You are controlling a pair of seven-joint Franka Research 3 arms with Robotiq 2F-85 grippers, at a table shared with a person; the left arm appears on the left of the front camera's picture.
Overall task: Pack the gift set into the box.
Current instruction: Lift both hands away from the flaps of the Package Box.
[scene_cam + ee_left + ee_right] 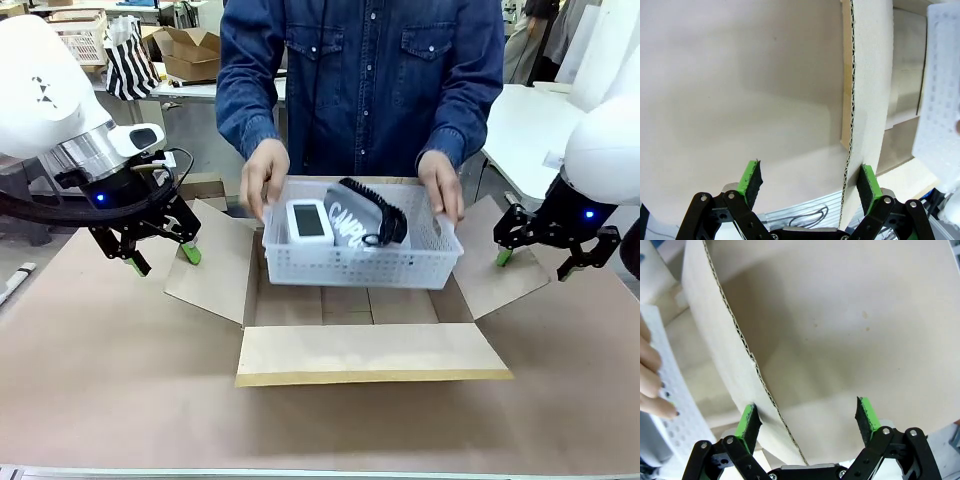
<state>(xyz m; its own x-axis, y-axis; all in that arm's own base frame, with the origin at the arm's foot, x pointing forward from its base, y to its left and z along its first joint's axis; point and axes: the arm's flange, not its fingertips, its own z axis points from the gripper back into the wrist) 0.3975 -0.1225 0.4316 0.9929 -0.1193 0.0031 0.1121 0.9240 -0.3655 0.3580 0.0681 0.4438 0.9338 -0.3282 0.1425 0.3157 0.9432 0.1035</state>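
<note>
With jaws spread wide and gripping nothing, the left gripper (164,260) and right gripper (537,262) each straddle a side flap (212,262) edge, likely to hold the box (370,352) open while a person's hands (262,176) hold the basket (360,264) over its mouth

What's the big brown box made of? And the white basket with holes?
The box looks like matte brown cardboard: its cut flap edges show a wavy middle layer. The basket seems to be smooth white plastic, moulded with rows of tiny holes.
</note>
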